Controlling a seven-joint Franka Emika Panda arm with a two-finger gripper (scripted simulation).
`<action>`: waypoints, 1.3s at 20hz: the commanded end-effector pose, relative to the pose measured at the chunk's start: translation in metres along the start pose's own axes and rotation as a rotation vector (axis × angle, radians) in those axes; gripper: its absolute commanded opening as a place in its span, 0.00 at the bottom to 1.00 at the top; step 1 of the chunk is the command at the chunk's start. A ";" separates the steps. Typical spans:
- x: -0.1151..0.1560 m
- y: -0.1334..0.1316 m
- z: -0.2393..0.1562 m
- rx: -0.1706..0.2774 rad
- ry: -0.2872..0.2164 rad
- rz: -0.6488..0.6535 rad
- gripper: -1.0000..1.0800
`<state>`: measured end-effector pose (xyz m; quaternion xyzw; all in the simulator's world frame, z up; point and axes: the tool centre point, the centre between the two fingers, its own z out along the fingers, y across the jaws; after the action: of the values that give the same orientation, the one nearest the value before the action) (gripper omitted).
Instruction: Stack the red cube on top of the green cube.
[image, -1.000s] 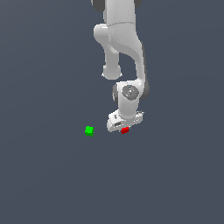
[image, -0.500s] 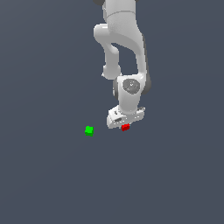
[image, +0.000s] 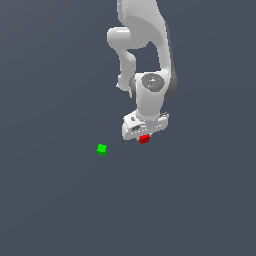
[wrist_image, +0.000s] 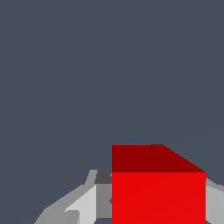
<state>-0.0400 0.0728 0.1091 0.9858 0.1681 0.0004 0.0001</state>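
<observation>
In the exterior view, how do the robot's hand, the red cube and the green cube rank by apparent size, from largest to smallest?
1. hand, clearly the largest.
2. red cube and green cube: they look about the same size, so I do not rank them; the hand partly hides the red one.

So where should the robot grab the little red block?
Judging from both views, across two opposite flat sides of the red cube, coming straight down from above. Its faces are flat and parallel, and the gripper already sits over it, fingers flanking it.

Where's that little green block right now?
In the exterior view the green cube sits alone on the floor, to the left of the red cube.
</observation>
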 end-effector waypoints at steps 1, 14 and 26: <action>0.000 0.000 -0.008 0.000 -0.001 0.000 0.00; -0.008 0.029 -0.001 0.000 0.000 0.000 0.00; -0.039 0.145 0.032 0.000 0.000 0.000 0.00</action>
<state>-0.0302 -0.0614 0.0811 0.9859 0.1674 -0.0002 0.0002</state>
